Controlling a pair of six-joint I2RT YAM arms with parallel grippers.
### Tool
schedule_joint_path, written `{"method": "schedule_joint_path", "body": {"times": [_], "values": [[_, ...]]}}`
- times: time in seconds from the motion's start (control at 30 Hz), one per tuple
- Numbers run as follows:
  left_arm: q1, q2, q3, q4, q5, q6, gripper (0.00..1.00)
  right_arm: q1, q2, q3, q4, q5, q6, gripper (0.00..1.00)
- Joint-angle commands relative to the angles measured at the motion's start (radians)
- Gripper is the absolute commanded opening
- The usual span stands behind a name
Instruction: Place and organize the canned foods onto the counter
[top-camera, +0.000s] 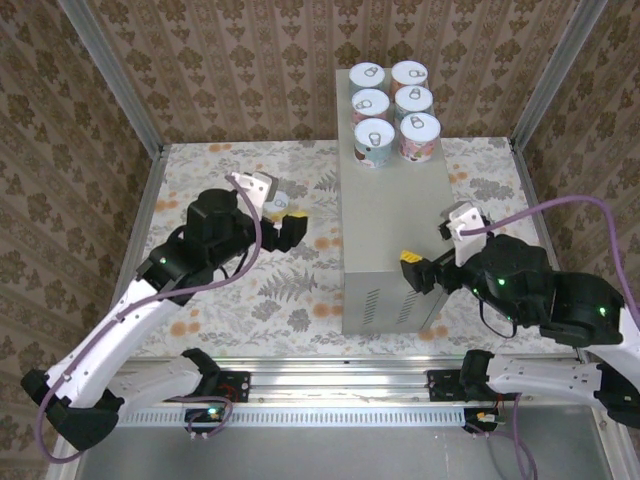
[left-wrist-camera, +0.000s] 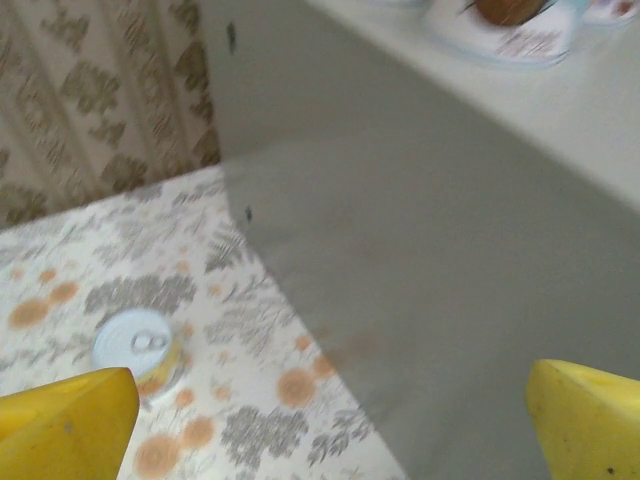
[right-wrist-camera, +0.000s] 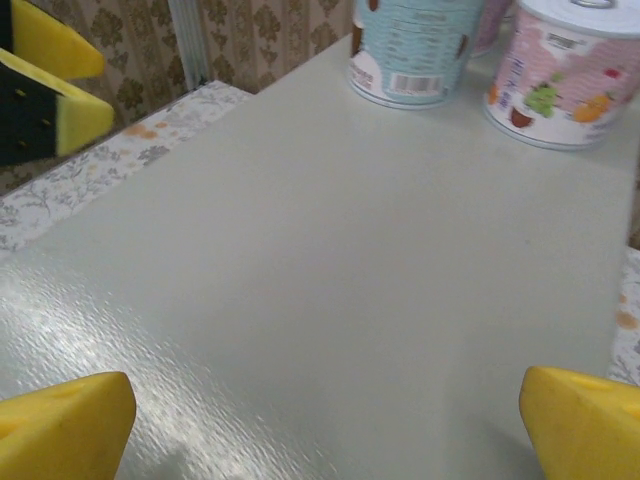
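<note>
Standing upright in a tight block, two across and three deep, six canned foods (top-camera: 373, 143) occupy the far end of the table (top-camera: 385, 230), the long grey metal box; lids up, pull tabs showing. Nearest pair, seen from the right wrist: teal-labelled tin (right-wrist-camera: 415, 50) on the left, pink-labelled tin (right-wrist-camera: 565, 75) on the right, close together; whether they touch cannot be told. Rest of the table top is bare grey sheet; vent slots on the near end face. A seventh tin (left-wrist-camera: 140, 345) sits lid-up on the floral floor (left-wrist-camera: 60, 260), yellowish label, apart from the table's side wall. Left gripper (top-camera: 292, 226) hangs high over the floral floor to the left of the table, near that tin; fingers (left-wrist-camera: 65, 425) released, spread wide, nothing between them, the tin lying just beyond the left-hand yellow pad in the wrist view. Right gripper (top-camera: 413, 268) sits over the near end of the table top, aimed toward the block of tins and well apart from it; fingers (right-wrist-camera: 60, 425) released, wide, grasping nothing, bare metal below. Left wrist view is blurred; label print is unreadable there.
</note>
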Motion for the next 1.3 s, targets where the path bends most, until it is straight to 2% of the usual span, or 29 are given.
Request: {"method": "schedule_joint_path", "body": {"times": [0.0, 0.33, 0.5, 0.67, 0.9, 1.13, 1.27], "values": [[0.039, -0.022, -0.055, -0.036, -0.031, -0.055, 1.00, 0.006, 0.053, 0.060, 0.047, -0.050, -0.025, 1.00], [0.174, 0.083, -0.186, -0.001, -0.085, -0.106, 1.00, 0.008, 0.229, 0.179, 0.078, -0.153, -0.045, 1.00], [0.222, 0.190, -0.185, 0.036, -0.075, -0.114, 1.00, 0.012, 0.297, 0.243, 0.081, -0.275, -0.061, 1.00], [0.274, 0.322, -0.137, 0.059, -0.007, -0.122, 1.00, 0.022, 0.371, 0.315, 0.066, -0.368, -0.070, 1.00], [0.338, 0.526, -0.039, 0.100, 0.069, -0.109, 1.00, 0.047, 0.475, 0.404, 0.025, -0.372, -0.072, 1.00], [0.346, 0.686, 0.074, 0.122, 0.116, -0.094, 1.00, 0.049, 0.619, 0.528, -0.112, -0.356, -0.074, 1.00], [0.346, 0.761, 0.134, 0.107, 0.100, -0.099, 1.00, 0.049, 0.684, 0.595, -0.186, -0.341, -0.069, 1.00]]}}
